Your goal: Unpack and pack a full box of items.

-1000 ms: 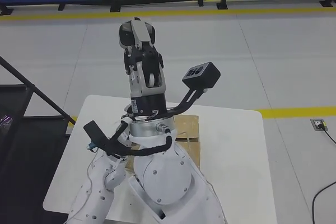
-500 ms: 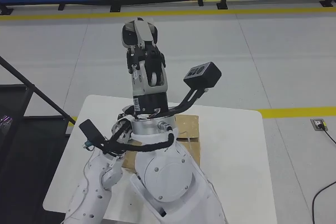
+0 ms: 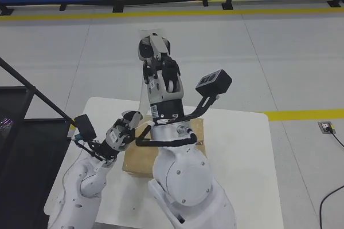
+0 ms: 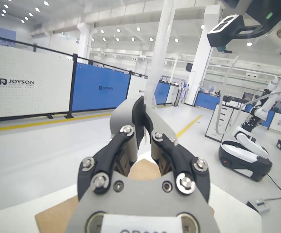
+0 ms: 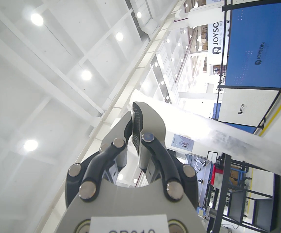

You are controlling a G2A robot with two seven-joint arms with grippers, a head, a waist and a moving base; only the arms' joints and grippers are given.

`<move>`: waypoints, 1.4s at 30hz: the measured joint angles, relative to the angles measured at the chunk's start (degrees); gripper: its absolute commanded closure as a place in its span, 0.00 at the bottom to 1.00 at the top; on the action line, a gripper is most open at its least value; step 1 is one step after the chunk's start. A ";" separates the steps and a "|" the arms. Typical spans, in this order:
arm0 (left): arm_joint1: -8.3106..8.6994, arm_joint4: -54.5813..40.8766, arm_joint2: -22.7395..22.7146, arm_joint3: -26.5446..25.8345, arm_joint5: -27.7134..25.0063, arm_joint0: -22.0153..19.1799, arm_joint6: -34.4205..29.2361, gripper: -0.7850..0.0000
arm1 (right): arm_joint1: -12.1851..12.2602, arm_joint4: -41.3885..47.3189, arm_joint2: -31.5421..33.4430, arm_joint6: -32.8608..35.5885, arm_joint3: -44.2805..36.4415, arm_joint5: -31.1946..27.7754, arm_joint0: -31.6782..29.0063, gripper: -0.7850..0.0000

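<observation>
Standing on a pale floor (image 3: pixel 286 57): one white table (image 3: pixel 241 166) with rounded corners.

- Room: a factory hall with blue and white partition panels (image 4: pixel 99 90). A yellow line (image 3: pixel 309 114) crosses the floor off the table's right side, and a floor socket (image 3: pixel 327 127) with its cable lies beside it.
- Edges: a black frame (image 3: pixel 11 74) and dark matting stand close against the table's left side. Pale floor lies beyond the far edge.
- Cardboard box (image 3: pixel 136 160): on the table, left of centre, beneath both arms. A broad band of white tabletop lies between it and the right edge.
- Translucent strip (image 4: pixel 163 32): in the air above the box, running straight between the two grippers.
- Left gripper (image 4: pixel 142 109): well above the box, fingers closed on the strip's lower end.
- Right gripper (image 5: pixel 133 112): raised high near the table's far edge, fingers closed on the strip's upper end.
</observation>
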 measured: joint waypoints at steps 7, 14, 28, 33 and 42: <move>2.05 -15.31 -5.40 -5.79 -0.36 3.86 -21.77 1.00 | 1.10 -2.88 2.31 2.42 -2.24 5.37 -3.89 1.00; 4.19 -32.26 -9.90 -11.44 3.48 6.62 -40.88 1.00 | 2.62 -6.21 4.70 5.93 -5.70 13.46 -9.19 1.00; 5.58 -37.71 -13.25 -14.25 6.74 6.04 -51.09 1.00 | 4.66 -10.98 6.26 11.49 -11.13 23.18 -15.91 1.00; 5.58 -37.71 -13.26 -14.25 6.74 6.04 -51.09 1.00 | 4.66 -10.98 6.26 11.49 -11.13 23.18 -15.91 1.00; 6.78 -39.79 -14.62 -14.79 14.42 5.04 -58.96 1.00 | 5.16 -7.93 7.23 13.69 -12.55 28.23 -18.66 1.00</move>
